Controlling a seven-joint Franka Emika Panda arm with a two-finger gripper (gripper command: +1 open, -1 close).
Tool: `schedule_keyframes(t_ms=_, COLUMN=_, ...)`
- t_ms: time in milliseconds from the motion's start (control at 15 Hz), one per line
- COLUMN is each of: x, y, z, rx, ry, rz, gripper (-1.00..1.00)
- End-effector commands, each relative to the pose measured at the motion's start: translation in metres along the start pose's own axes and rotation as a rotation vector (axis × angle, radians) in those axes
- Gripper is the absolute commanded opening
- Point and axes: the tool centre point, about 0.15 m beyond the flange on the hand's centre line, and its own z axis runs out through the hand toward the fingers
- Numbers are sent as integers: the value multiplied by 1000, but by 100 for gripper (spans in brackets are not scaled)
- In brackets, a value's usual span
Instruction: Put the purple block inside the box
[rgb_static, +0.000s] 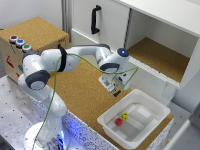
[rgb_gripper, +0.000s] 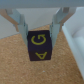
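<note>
One purple block (rgb_gripper: 39, 46) pinched between two fingers (rgb_gripper: 22, 23), one box (rgb_static: 161, 111), two small cubes inside

Grainy matt cork surface (rgb_static: 82, 87); smooth glossy white plastic box (rgb_static: 157, 112); matt purple block (rgb_gripper: 38, 46), yellow lettering.

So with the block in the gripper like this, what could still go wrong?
The purple block sits between the gripper fingers over the cork, not yet above the box; an early release would drop it outside. The grip looks near the block's upper edge, so it might slip. A red block and a yellow block already lie inside.
</note>
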Motion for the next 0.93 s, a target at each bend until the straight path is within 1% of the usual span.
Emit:
schedule_keyframes(t_ms=0, x=-23, y=65, z=-3, rx=-73, ry=30, rz=133, gripper=-100)
schedule_keyframes(t_ms=200, x=-35, y=100, z=-11, rx=-145, ry=43, rz=199, gripper=-100)
schedule_keyframes(t_ms=267, x=-36, y=110, z=-12, rx=-161, ry=58, rz=213, gripper=-100)
schedule_keyframes(t_ms=533, x=-28, y=131, z=-2, rx=-231, ry=153, rz=253, gripper=-100)
schedule_keyframes(t_ms=667, x=-20, y=133, z=6, rx=-269, ry=181, rz=257, gripper=-100)
schedule_keyframes(t_ms=733, x=-14, y=134, z=9, rx=-292, ry=195, rz=257, gripper=-100)
schedule_keyframes(t_ms=800, x=-9, y=132, z=7, rx=-317, ry=232, rz=258, gripper=-100)
schedule_keyframes(t_ms=867, x=-2, y=127, z=5, rx=-359, ry=263, rz=247, gripper=-100)
